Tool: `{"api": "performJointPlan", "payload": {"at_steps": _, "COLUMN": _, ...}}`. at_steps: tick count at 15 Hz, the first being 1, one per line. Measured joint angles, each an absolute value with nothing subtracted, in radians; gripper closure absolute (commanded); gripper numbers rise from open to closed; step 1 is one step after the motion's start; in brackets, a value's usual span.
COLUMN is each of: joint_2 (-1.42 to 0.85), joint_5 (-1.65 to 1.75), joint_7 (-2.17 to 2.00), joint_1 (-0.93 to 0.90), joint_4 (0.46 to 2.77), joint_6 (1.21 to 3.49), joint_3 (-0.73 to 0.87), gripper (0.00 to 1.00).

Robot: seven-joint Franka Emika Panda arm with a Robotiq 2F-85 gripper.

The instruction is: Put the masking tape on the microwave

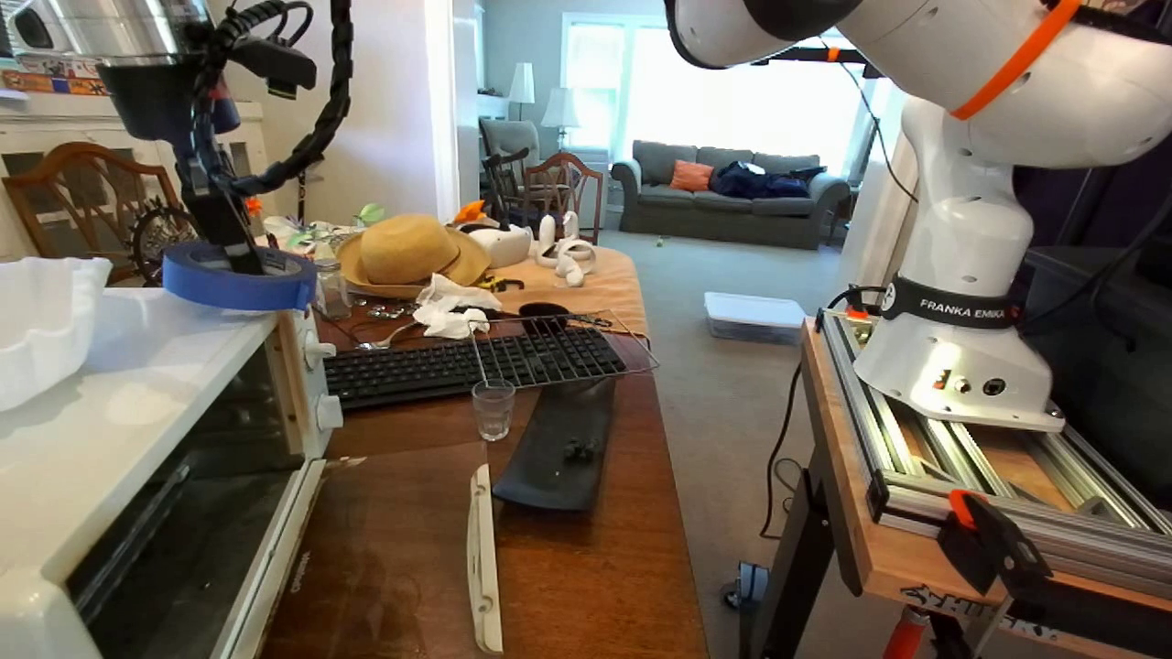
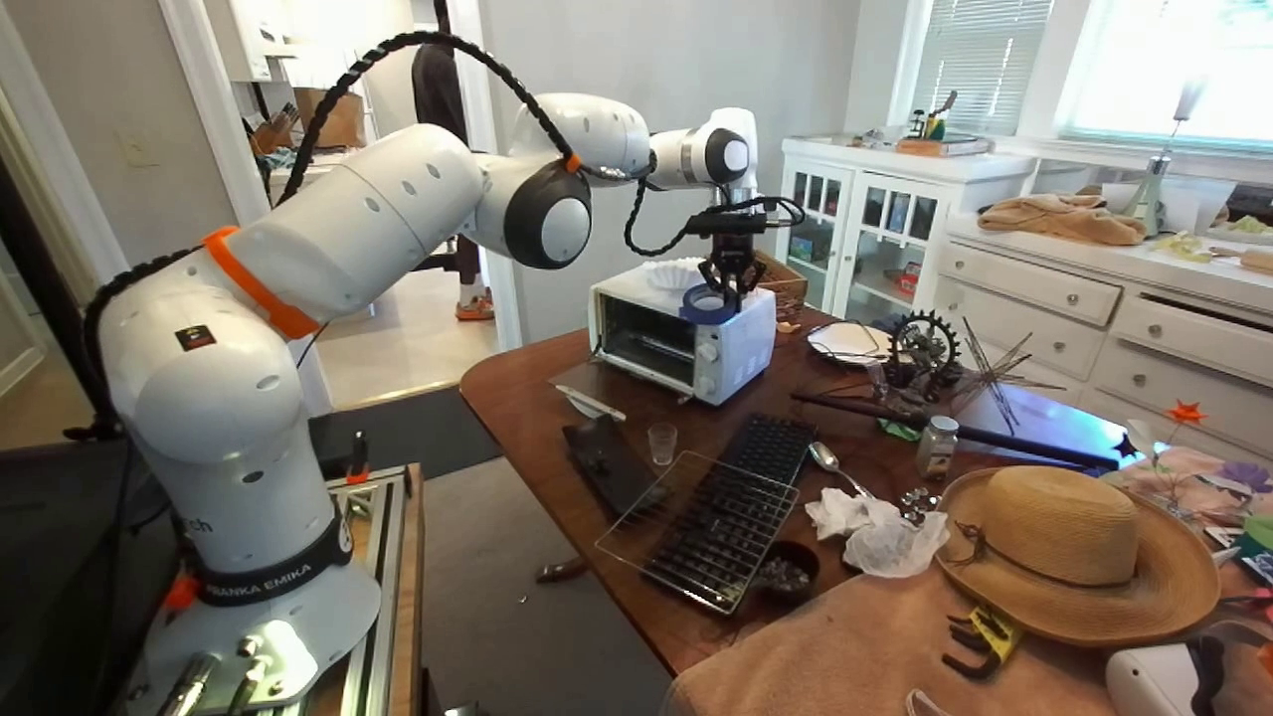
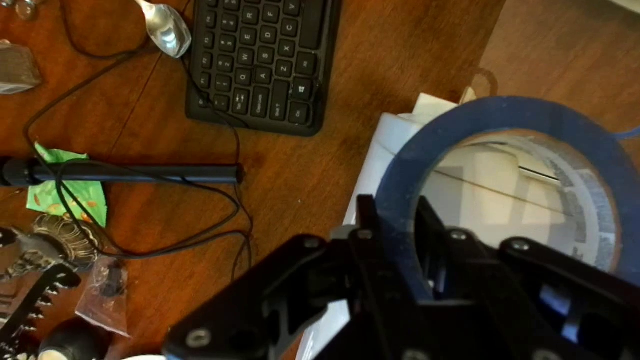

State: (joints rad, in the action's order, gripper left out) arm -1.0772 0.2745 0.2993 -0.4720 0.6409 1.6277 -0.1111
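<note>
The masking tape is a blue ring (image 1: pixel 229 291), also in the other exterior picture (image 2: pixel 708 316) and the wrist view (image 3: pixel 500 114). My gripper (image 1: pixel 240 261) has one finger inside the ring and one outside, shut on its wall; the wrist view shows both fingertips (image 3: pixel 395 200) against the tape. The ring is level or slightly tilted at the knob-side front corner of the top of the white microwave (image 1: pixel 174 357), partly past its edge. The microwave also shows in an exterior view (image 2: pixel 741 348). I cannot tell whether the tape touches the top.
A white fluted bowl (image 1: pixel 46 320) stands on the microwave top beside the tape. The microwave's glass door lies open, with its handle (image 1: pixel 483 558) over the table. A glass cup (image 2: pixel 662 444), wire rack (image 2: pixel 716 537), keyboard (image 2: pixel 776 443) and dark tray (image 1: pixel 558 448) lie nearby.
</note>
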Motion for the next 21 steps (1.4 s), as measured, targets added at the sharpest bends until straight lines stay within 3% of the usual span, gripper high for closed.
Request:
{"api": "performJointPlan", "payload": {"at_steps": 6, "joint_2": -1.122, "joint_5": 0.277, "joint_7": 0.329, "joint_1": -0.520, "joint_4": 0.545, "joint_6": 1.626, "joint_3": -0.065, "gripper": 0.95}}
{"api": "performJointPlan", "payload": {"at_steps": 7, "joint_2": -1.130, "joint_5": 0.277, "joint_7": 0.340, "joint_1": -0.525, "joint_4": 0.531, "joint_6": 1.626, "joint_3": -0.059, "gripper": 0.54}}
{"api": "performJointPlan", "payload": {"at_steps": 9, "joint_2": -1.146, "joint_5": 0.277, "joint_7": 0.363, "joint_1": -0.530, "joint_4": 0.504, "joint_6": 1.626, "joint_3": -0.051, "gripper": 0.46}}
{"api": "performJointPlan", "payload": {"at_steps": 15, "joint_2": -1.171, "joint_5": 0.277, "joint_7": 0.434, "joint_1": -0.532, "joint_4": 0.452, "joint_6": 1.628, "joint_3": -0.041, "gripper": 0.01}}
{"api": "performJointPlan", "payload": {"at_steps": 21, "joint_2": -1.110, "joint_5": 0.277, "joint_7": 0.370, "joint_1": -0.548, "joint_4": 0.446, "joint_6": 1.628, "joint_3": -0.013, "gripper": 0.00}}
